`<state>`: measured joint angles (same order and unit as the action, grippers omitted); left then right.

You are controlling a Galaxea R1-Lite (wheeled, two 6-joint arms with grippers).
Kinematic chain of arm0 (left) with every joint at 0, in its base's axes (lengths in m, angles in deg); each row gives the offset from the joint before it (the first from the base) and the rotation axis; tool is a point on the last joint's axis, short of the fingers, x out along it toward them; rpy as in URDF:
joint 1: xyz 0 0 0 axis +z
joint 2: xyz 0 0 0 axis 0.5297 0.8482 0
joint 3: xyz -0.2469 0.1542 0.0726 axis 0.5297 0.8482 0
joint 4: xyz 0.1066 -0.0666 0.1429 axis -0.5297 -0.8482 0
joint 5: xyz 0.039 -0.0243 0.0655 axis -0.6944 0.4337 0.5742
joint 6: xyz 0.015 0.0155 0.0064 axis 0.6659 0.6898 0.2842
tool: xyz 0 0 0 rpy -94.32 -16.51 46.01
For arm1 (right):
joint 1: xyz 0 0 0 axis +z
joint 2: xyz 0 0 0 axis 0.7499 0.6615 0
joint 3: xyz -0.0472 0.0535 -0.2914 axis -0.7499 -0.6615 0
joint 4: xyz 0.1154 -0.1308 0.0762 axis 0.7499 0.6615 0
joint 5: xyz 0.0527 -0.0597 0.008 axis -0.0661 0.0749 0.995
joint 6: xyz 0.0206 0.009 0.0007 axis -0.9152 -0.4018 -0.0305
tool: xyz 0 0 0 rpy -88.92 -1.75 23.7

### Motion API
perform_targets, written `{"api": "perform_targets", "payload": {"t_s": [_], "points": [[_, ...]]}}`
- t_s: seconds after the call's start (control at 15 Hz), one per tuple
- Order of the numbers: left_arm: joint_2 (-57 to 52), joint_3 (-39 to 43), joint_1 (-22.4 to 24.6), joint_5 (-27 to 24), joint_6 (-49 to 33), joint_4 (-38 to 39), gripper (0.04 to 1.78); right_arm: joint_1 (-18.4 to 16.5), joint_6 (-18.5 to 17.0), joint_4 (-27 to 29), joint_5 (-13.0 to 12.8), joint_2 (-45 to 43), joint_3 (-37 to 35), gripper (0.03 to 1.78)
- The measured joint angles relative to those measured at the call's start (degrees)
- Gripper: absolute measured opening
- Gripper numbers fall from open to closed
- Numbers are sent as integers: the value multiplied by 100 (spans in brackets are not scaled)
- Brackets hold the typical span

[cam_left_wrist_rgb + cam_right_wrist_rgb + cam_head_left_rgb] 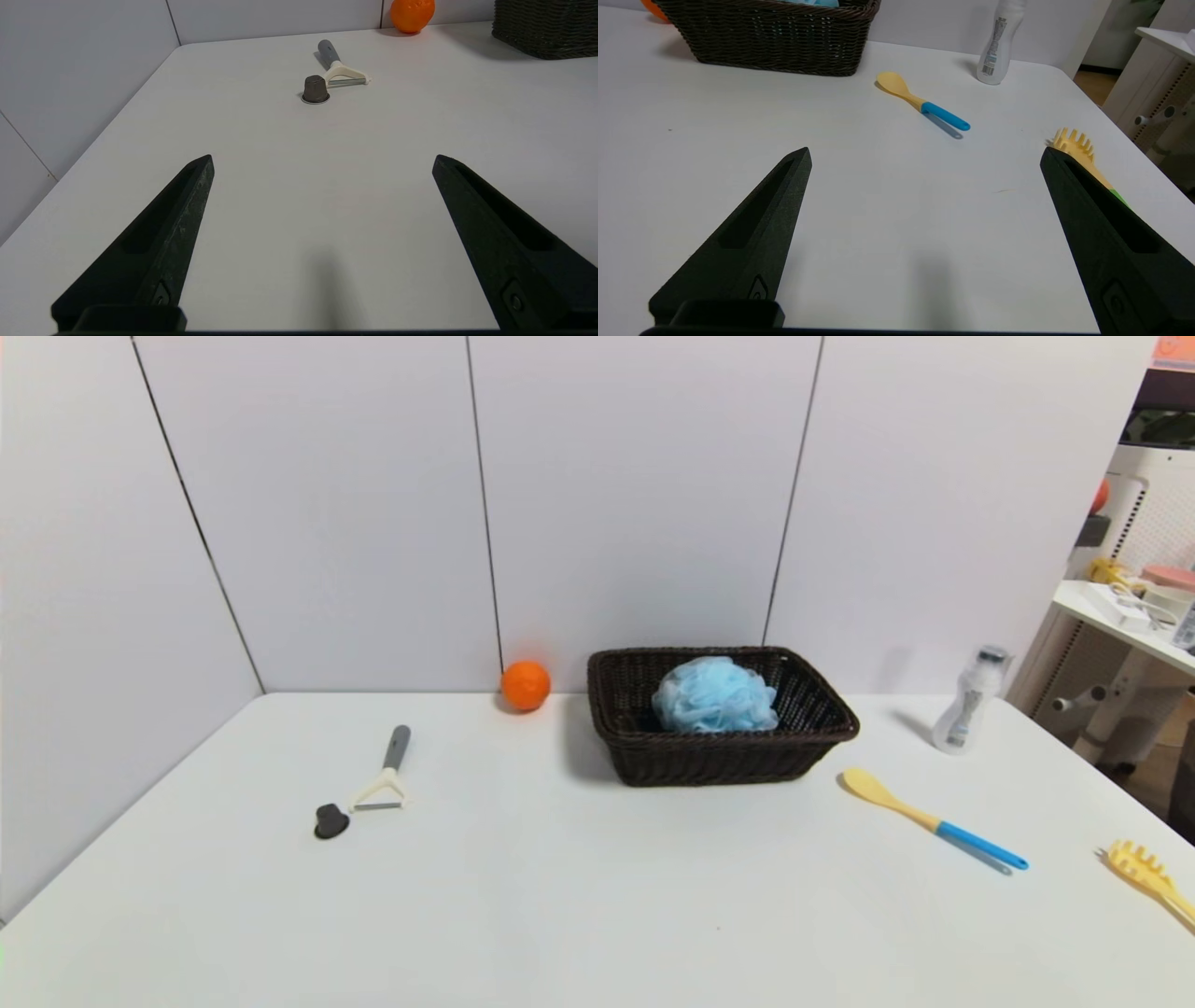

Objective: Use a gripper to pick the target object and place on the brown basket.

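Blue bath pouf sits inside the one brown basket near the desk's far edge. Left gripper and right gripper hover over the near edge, each with both fingers spread wide and holding nothing. One orange ball, one peeler, one spoon, one bottle lie around the basket.

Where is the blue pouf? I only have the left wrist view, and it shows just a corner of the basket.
Observer: The blue pouf already sits inside the brown basket.
Operator: Is the right pincer holding anything?
Observer: No. The right pincer is open and empty, above bare table near a yellow spoon.
Operator: Anything else on that side?
Observer: A clear bottle stands right of the basket, apart from it.
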<state>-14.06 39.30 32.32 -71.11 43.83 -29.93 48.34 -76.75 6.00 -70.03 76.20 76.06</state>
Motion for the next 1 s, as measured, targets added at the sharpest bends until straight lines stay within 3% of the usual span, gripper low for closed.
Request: {"api": "perform_targets", "payload": {"t_s": [0.33,1.0], "points": [[0,0,0,5,-2,0,169,-2,-344,-7,-35,-6,0,169],[0,0,-2,5,-2,0,169,-2,-129,-5,-2,-6,-2,169]]}}
